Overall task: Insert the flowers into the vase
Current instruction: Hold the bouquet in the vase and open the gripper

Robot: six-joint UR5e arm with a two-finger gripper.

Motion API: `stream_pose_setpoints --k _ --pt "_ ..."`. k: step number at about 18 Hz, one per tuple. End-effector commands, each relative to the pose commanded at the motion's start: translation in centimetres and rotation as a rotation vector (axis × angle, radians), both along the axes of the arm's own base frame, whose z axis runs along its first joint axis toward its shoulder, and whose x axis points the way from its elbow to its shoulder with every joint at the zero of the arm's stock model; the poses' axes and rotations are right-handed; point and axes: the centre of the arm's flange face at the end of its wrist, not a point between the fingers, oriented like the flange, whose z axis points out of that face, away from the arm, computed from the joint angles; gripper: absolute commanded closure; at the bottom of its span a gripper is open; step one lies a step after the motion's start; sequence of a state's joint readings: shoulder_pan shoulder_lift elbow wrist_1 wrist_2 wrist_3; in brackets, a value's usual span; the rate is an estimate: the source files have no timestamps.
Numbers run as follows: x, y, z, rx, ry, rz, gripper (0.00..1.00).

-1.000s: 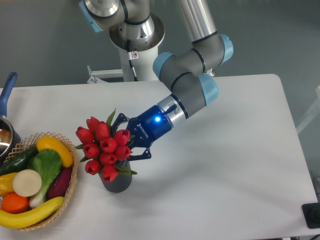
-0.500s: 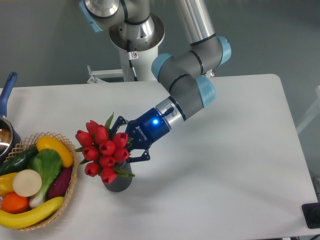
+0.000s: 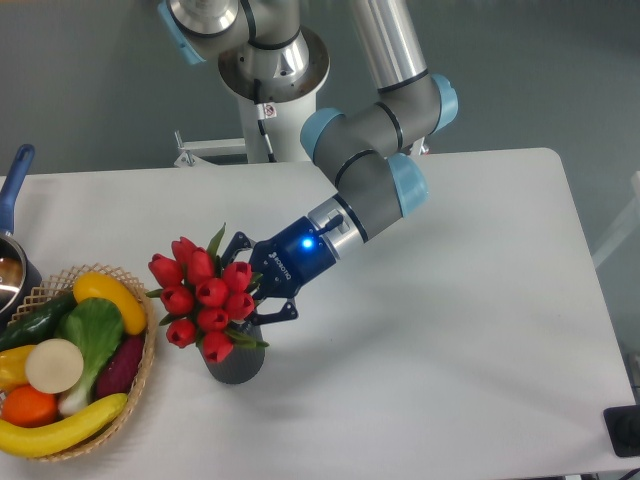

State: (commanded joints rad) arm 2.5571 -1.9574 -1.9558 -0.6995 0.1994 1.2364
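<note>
The flowers (image 3: 205,295), a tight bunch of red tulip buds with green leaves, stand with their stems down in the mouth of the vase (image 3: 236,366), a small dark ribbed cylinder on the white table. The buds lean to the left over the vase. My gripper (image 3: 254,285) reaches in from the right and is closed around the bunch just under the buds, above the vase rim. The stems and the vase mouth are mostly hidden by the buds and the fingers.
A wicker basket (image 3: 140,385) of vegetables and fruit stands just left of the vase. A pot with a blue handle (image 3: 12,190) is at the far left edge. The arm's base (image 3: 272,70) stands at the back. A black object (image 3: 624,430) is at the bottom right.
The gripper and the bunch have shifted slightly left and down together, settling the bunch lower over the vase. The vase has stayed in place.
</note>
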Motion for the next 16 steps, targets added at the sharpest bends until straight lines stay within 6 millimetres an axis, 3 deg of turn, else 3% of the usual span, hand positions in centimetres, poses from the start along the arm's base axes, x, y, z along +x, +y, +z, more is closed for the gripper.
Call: stream_pose_setpoints --k 2,3,7,13,16 --pt "-0.1 0.0 0.0 0.001 -0.001 0.001 0.35" --pt "-0.1 0.0 0.0 0.003 0.002 0.001 0.19" --pt "-0.2 0.0 0.6 0.008 0.013 0.001 0.02" --pt "-0.3 0.0 1.9 0.017 0.048 0.003 0.0" --pt "-0.7 -0.4 3.4 -0.057 0.179 0.022 0.0"
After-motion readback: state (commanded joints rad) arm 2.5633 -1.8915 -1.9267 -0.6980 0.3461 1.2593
